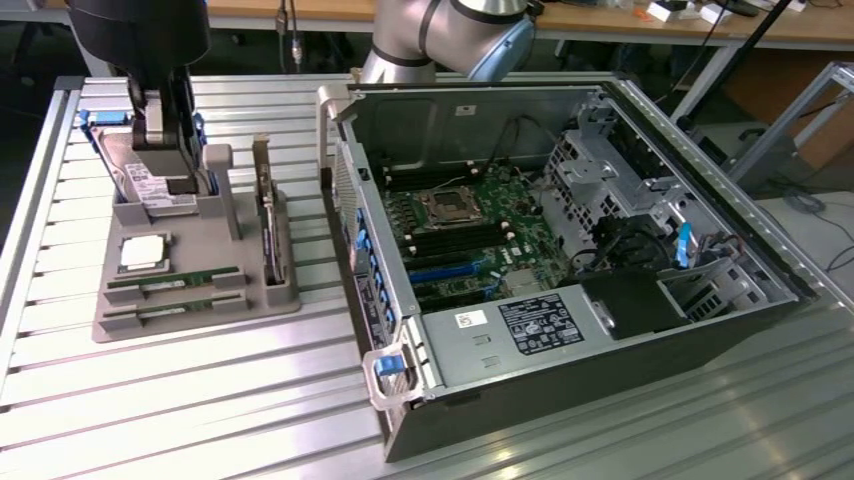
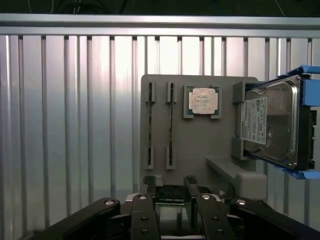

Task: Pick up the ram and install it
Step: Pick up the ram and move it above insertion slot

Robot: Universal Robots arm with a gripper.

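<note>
Hovers over the grey holder (image 2: 200, 150) with gripper (image 2: 169, 182) part open and empty; looks down on the ram (image 2: 150, 125) and twin (image 2: 170, 125), stood edge-up in holder slots, likely for pinching from above

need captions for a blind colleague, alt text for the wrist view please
An open black gripper hovers over a grey plastic holder carrying two long thin ram sticks, a square silver processor chip and a blue-framed hard drive, on a ribbed metal table.

The hard drive (image 2: 272, 125) is cut off at the frame's edge.
</note>
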